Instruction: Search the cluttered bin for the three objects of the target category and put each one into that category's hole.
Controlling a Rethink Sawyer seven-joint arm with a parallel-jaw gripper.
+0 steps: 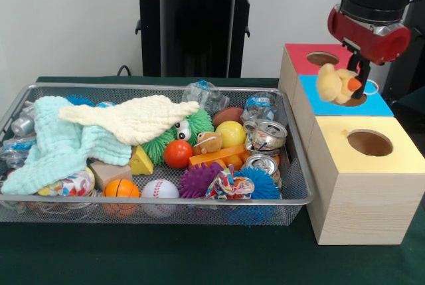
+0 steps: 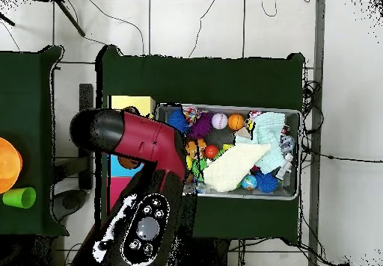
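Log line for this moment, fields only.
gripper: shut on yellow plush duck toy | position: above the wooden boxes, near blue-panelled box | red-panelled box hole: empty | tan plush toy: in wire mesh bin

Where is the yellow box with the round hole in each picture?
Front view: the yellow box stands at the lower right, nearest the camera, beside the wire bin.
Overhead view: the yellow box shows at the left of the wire bin, partly hidden by the red arm.
Shared landmark: the baseball in the bin.
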